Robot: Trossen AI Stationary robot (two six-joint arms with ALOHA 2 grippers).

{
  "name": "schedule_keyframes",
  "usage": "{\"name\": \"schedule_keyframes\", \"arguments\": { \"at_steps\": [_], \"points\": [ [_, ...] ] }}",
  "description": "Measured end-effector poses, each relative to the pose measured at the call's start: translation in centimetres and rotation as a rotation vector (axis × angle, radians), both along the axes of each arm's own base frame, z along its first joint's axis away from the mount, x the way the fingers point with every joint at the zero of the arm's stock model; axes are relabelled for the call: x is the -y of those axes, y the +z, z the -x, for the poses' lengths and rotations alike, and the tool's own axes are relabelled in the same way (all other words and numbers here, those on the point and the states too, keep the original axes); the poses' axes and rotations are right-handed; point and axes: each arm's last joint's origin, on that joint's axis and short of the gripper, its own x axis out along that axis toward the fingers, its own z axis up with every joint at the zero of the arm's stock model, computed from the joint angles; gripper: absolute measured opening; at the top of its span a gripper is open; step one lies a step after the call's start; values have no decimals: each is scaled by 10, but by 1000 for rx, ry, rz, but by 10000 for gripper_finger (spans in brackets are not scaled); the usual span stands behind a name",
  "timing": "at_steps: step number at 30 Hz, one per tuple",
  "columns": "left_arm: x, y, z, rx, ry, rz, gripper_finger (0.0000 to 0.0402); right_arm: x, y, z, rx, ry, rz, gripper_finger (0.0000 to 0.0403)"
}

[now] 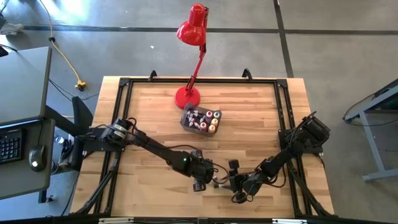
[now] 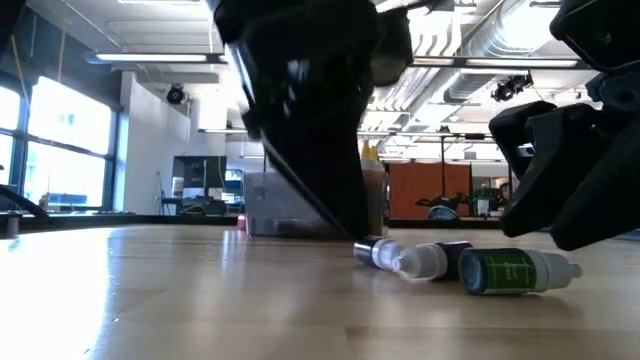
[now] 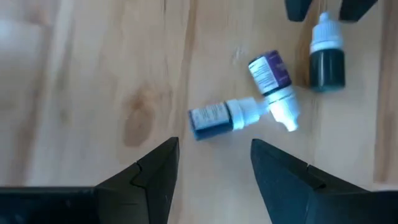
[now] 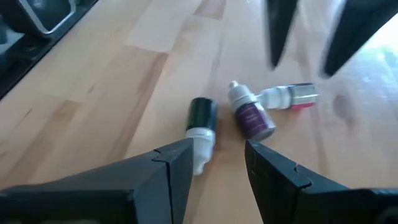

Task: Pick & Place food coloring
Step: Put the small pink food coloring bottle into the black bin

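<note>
Both grippers [image 3: 214, 165] [image 4: 217, 162] open over approx. three bottles [image 3: 214, 118].

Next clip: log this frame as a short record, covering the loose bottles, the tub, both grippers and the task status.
loose bottles: three lying on the table: blue-label bottle, purple-label bottle, green bottle
tub: beside the red lamp, filled with more bottles
left gripper: jaws open, over the blue-label bottle
right gripper: jaws open, beside the green bottle
status: none of the three held
</note>
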Motion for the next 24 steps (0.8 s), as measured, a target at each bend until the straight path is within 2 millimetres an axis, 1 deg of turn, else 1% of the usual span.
{"name": "schedule_keyframes", "arguments": {
  "at_steps": [4,8,10,12,16,18,20,23,24],
  "points": [
    [0,19,-2,-30,-106,-117,197,-1,0,1,-17,29,-16,139],
    [0,26,-4,-23,-268,-264,197,-1,0,0,-14,31,-10,139],
    [0,28,-6,-7,-349,-306,197,-1,0,0,-11,28,-9,139],
    [1,26,-5,-20,-430,-320,197,-1,0,0,-11,28,-9,139],
    [1,12,-5,-76,-522,-361,197,-1,0,0,-11,29,-8,139],
    [4,9,-10,-35,-553,-349,197,-1,-1,1,-15,29,-6,139],
    [4,6,-9,-57,-596,-348,197,-1,-1,1,-19,31,-5,139],
    [7,-1,-15,-31,-638,-350,197,0,-2,1,-32,30,0,139],
    [7,-4,-13,-50,-656,-360,197,0,-2,1,-33,30,0,139]
  ]
}}
